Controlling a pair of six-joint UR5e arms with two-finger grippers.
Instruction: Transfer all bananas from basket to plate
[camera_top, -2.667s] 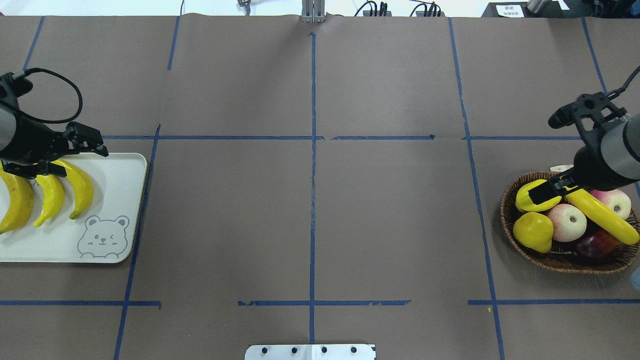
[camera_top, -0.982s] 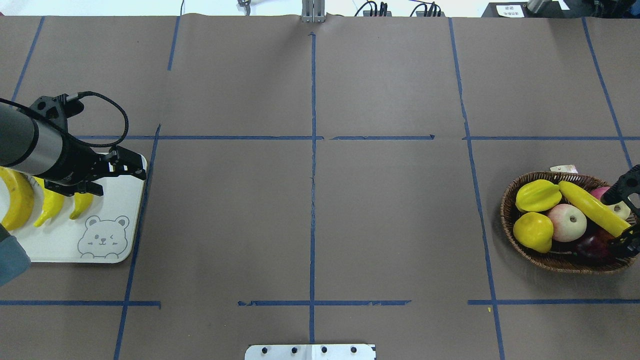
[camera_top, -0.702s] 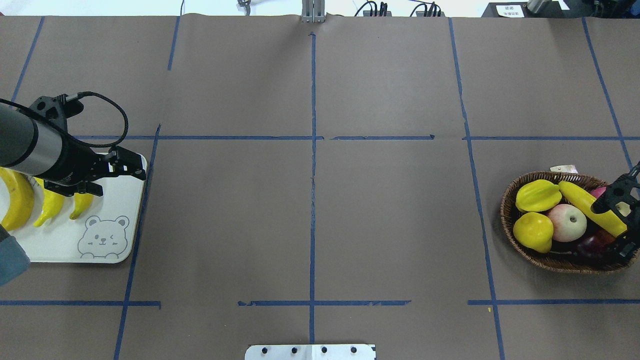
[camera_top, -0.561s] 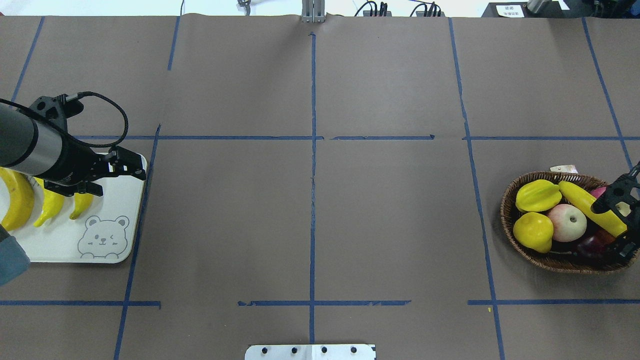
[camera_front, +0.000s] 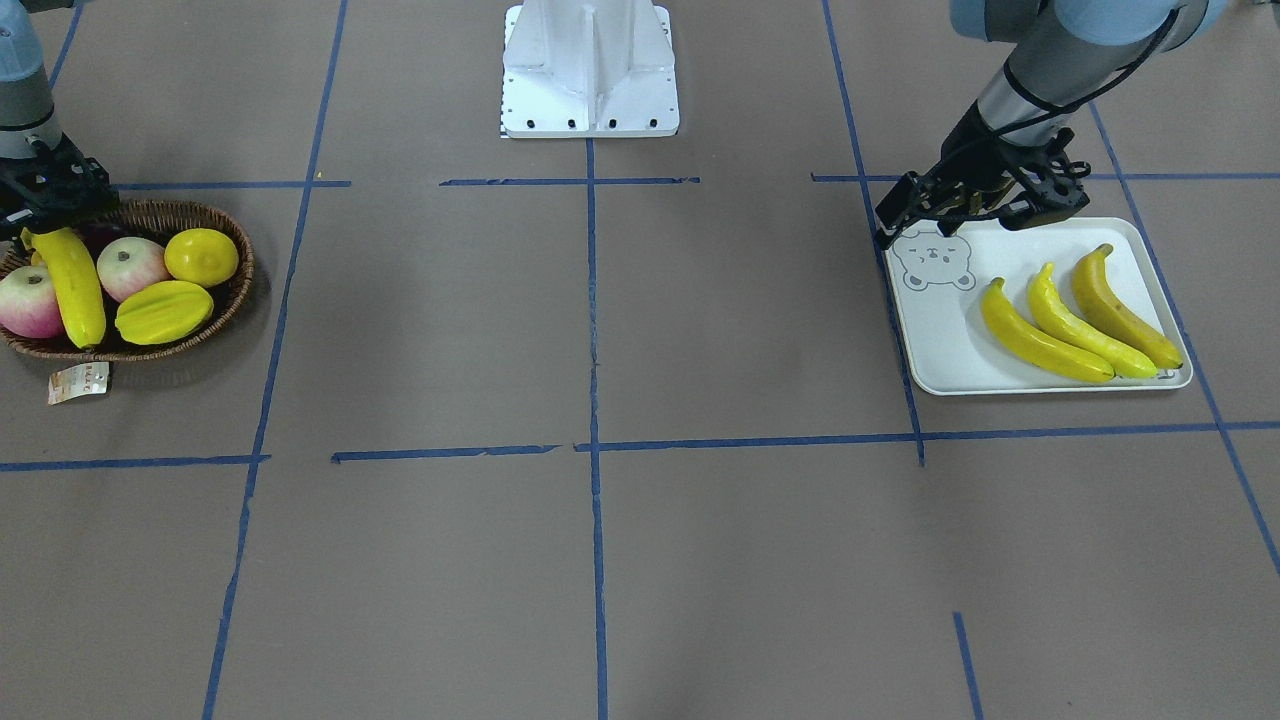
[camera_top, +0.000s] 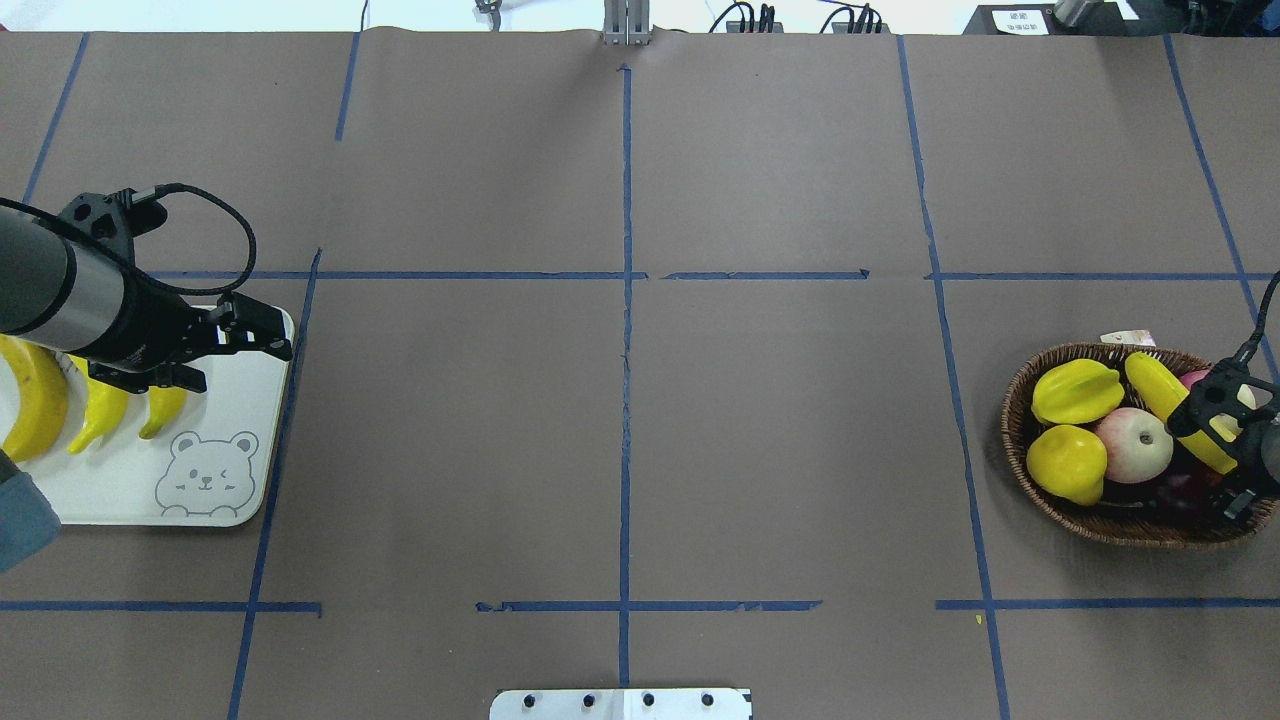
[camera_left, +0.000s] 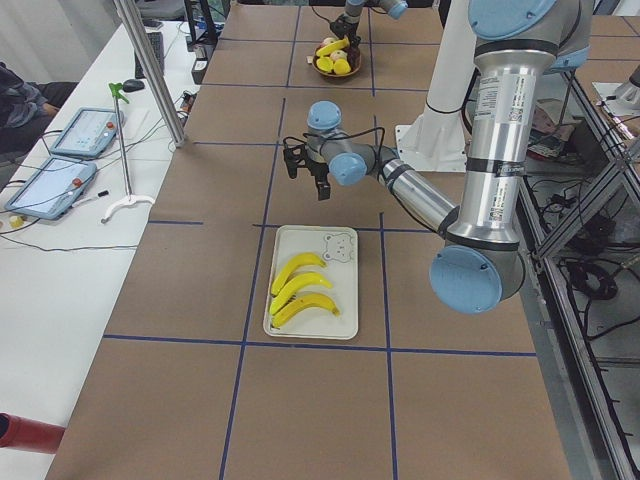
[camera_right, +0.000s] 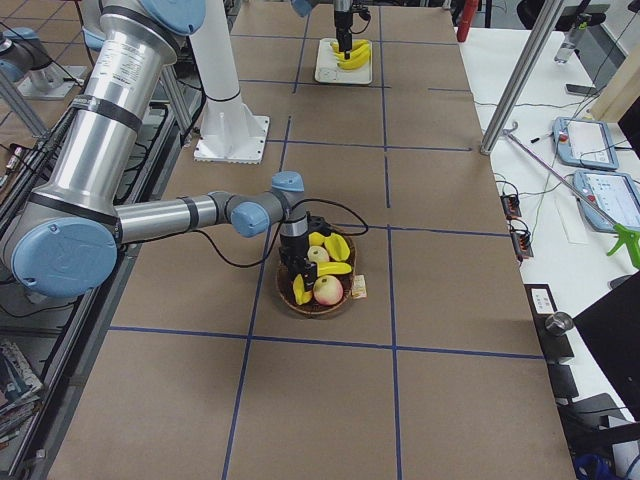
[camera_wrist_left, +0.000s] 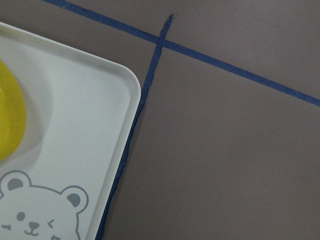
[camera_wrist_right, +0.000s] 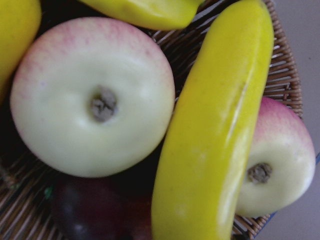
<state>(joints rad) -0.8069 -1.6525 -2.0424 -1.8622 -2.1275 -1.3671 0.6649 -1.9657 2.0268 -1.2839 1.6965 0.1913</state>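
Note:
Three bananas (camera_front: 1085, 325) lie side by side on the plate (camera_front: 940, 340); in the overhead view the left arm hides part of the bananas (camera_top: 100, 415) on the plate (camera_top: 230, 440). My left gripper (camera_top: 225, 355) is open and empty over the plate's far corner (camera_wrist_left: 75, 125). A fourth banana (camera_top: 1155, 385) lies across the fruit in the basket (camera_top: 1015, 420). My right gripper (camera_top: 1222, 445) is open and straddles this banana's near end; the right wrist view shows the banana (camera_wrist_right: 220, 135) close below.
The basket also holds a yellow starfruit (camera_top: 1075, 392), a lemon (camera_top: 1065, 462), two pale pink apples (camera_top: 1132, 445) and a dark red fruit (camera_top: 1180, 490). A paper tag (camera_front: 78, 382) lies beside the basket (camera_front: 240, 290). The robot's white base (camera_front: 590, 70) stands mid-table.
The right gripper has moved toward the table's right edge and lowered over the basket banana. The left gripper has left the third banana on the plate and then moved toward the table's middle.

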